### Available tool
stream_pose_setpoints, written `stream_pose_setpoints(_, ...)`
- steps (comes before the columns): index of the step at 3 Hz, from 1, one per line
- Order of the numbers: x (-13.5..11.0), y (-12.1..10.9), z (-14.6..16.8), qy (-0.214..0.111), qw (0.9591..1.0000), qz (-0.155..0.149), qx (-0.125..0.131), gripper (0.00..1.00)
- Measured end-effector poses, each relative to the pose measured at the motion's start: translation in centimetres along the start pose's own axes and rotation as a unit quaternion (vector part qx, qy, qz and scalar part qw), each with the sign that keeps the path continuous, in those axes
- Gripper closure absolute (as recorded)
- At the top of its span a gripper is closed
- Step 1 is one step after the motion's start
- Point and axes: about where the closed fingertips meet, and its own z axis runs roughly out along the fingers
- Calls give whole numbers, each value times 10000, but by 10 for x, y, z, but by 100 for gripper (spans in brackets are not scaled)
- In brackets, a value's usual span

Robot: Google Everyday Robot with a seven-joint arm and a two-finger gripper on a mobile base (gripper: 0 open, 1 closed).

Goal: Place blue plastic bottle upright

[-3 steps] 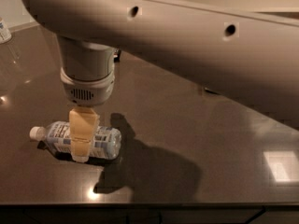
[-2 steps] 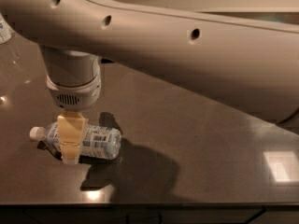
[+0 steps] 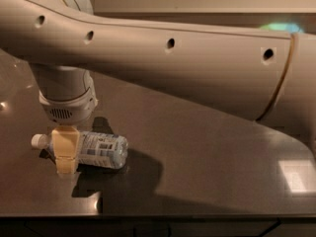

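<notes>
**Blue plastic bottle**: lies on its side on the dark table, white cap to the left and base to the right. It is not yet upright.

**My gripper**: hangs straight down from the wrist. It crosses the bottle at its shoulder, just right of the cap, and its tan near face covers that part of the bottle. My jaws are spread around the bottle, not yet pinching it (the far side is hidden behind the bottle and my own near side).

**Change over the last second:** I have slid leftward along the bottle, from about mid-label to the shoulder beside the cap. My arm has swung across and now fills the upper part of the view. The bottle has not shifted; cap and base lie where they lay before, on the same heading.

**Meaning for the task, as I judge it:** I am only starting to grasp, and the lift has not begun. A hold near the cap end would let the base swing down as I raise and turn the bottle, so the slide looks like preparation for tipping it up. None of the uprighting is done.

**Count:**
- bottle, one
- cap, one
- gripper, one
- arm, one
- table, one
- bright patch of reflected light on the table, one
</notes>
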Motion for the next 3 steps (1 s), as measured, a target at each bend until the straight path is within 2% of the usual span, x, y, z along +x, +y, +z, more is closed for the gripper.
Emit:
stream_pose_setpoints(1, -4, 0, 7, 65, 10000, -13, -9, 16)
stream_pose_setpoints(3, -11, 0, -6, -57, 9999, -93, -77, 62)
